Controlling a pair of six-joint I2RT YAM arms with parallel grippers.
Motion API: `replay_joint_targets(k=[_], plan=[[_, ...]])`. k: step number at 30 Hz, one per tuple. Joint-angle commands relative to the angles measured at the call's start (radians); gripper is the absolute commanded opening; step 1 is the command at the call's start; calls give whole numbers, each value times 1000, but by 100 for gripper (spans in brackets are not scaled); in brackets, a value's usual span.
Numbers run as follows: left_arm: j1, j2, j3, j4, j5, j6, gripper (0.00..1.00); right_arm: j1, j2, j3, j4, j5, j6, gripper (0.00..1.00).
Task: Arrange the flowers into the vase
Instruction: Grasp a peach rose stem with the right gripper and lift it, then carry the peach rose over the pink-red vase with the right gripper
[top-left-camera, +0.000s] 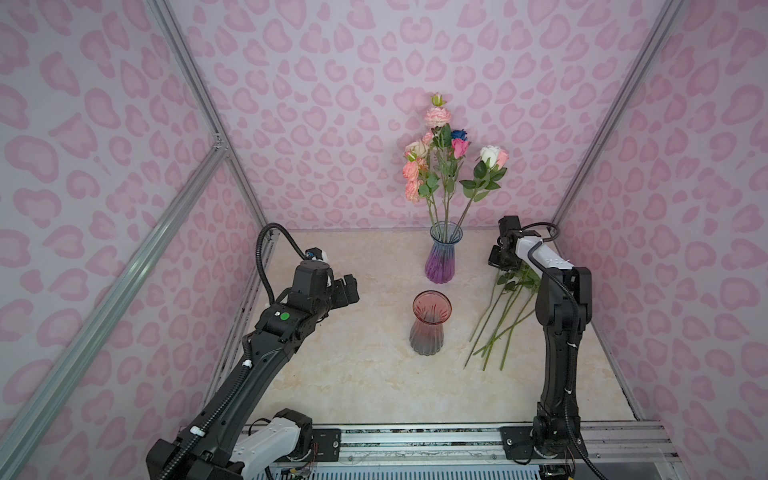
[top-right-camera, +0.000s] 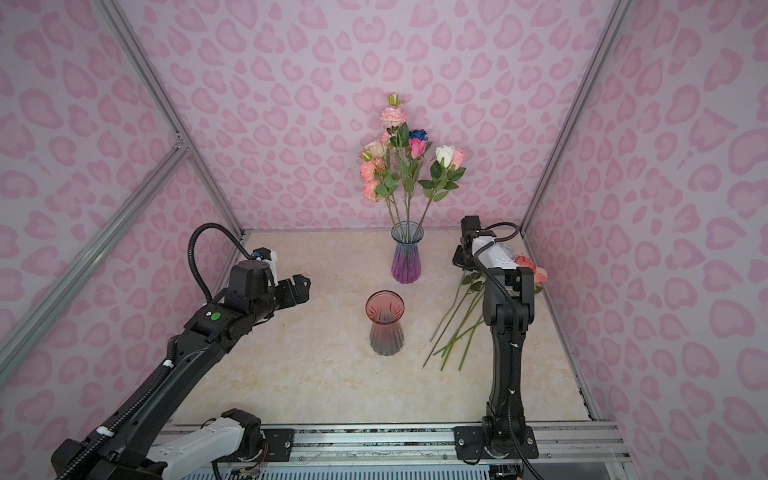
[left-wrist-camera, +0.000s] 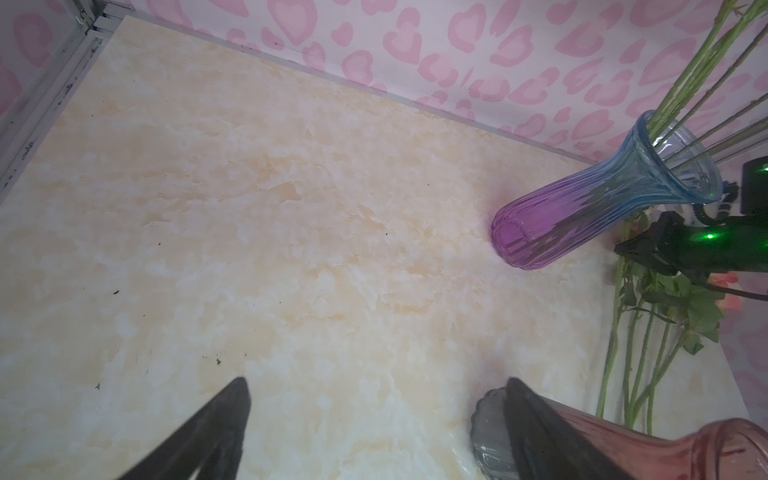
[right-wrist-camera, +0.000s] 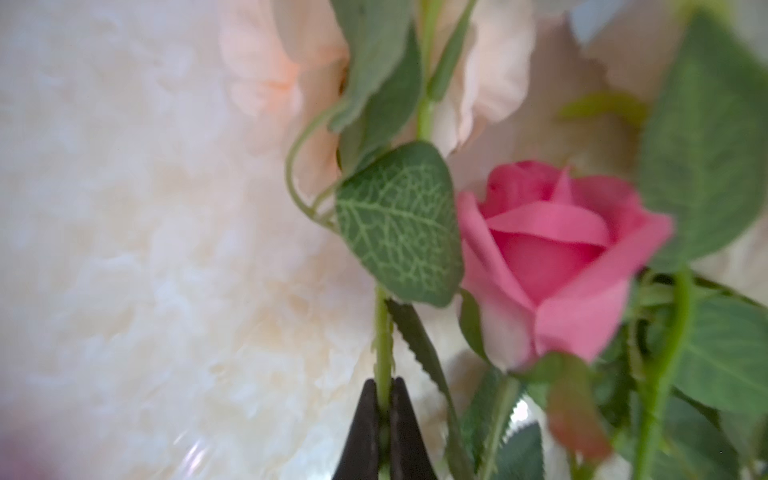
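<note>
A blue-to-purple glass vase (top-left-camera: 443, 257) (top-right-camera: 406, 257) stands at the back and holds several flowers (top-left-camera: 441, 149) upright. In front of it stands an empty red-to-grey vase (top-left-camera: 430, 322) (top-right-camera: 385, 322). More flowers (top-left-camera: 505, 316) (top-right-camera: 457, 324) lie on the table at the right. My right gripper (top-left-camera: 498, 266) (right-wrist-camera: 384, 382) is down at their leafy end, shut on one green stem (right-wrist-camera: 383, 332), beside a pink rose (right-wrist-camera: 552, 257) and a peach head (right-wrist-camera: 266, 75). My left gripper (top-left-camera: 351, 291) (left-wrist-camera: 377, 386) hovers open and empty, left of the red vase (left-wrist-camera: 706, 453).
The marble-look table (top-left-camera: 353, 374) is boxed in by pink patterned walls (top-left-camera: 332, 83) at the back and both sides. An aluminium rail (top-left-camera: 415, 436) carrying both arm bases runs along the front edge. The purple vase (left-wrist-camera: 582, 208) stands close to the back wall.
</note>
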Motion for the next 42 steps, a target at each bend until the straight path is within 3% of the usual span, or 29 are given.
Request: replay_joint_targets(k=[1,3,7,11,13,16,22,25,33,42], plan=[[3,3,1,33,32,-4,96,7,-150,-137,193,-1,96,0],[4,4,5,29,31,4,96,14,-236,-212,273,-17,103,0],[3,-12,-9,41,33,6,96,23,-362,-269,274,39,89,0],[3,-16,-23,68,75,7,96,26,-553,-425,324,114,77,0],[3,-17,-32,90,132,13,96,33,-664,-511,337,160,76,0],[3,0,-51,142,309,22,96,64,-845,-639,356,213,64,0],[2,43,-52,193,494,4,96,248,-1162,-764,418,295,-32,0],[2,40,-58,205,504,0,96,404,-1260,-748,450,392,-96,0],[2,44,-58,197,488,6,96,621,-1237,-538,491,468,-243,0],[2,73,-54,198,522,4,96,662,-1093,-356,671,438,-330,0]])
